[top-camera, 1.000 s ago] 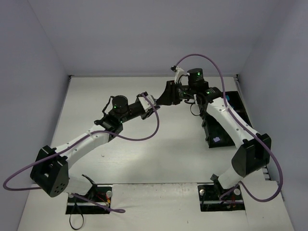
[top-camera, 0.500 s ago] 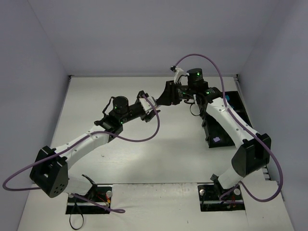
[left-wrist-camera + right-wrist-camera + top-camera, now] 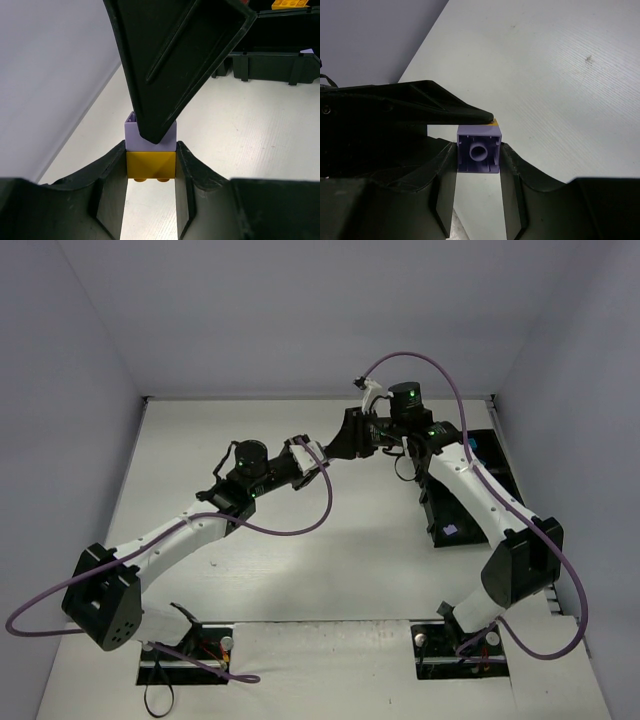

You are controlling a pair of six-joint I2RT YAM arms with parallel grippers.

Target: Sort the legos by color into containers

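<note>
The yellow brick is clamped by the left gripper, the lavender brick at its 12 o'clock by the right gripper; a straight, untwisted pull apart is advised

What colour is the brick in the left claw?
The brick is orange-yellow; the left wrist view shows it best.

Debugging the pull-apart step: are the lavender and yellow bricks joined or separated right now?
Joined. The left wrist view shows the lavender brick seated flush on the yellow brick, with no gap between them.
</note>
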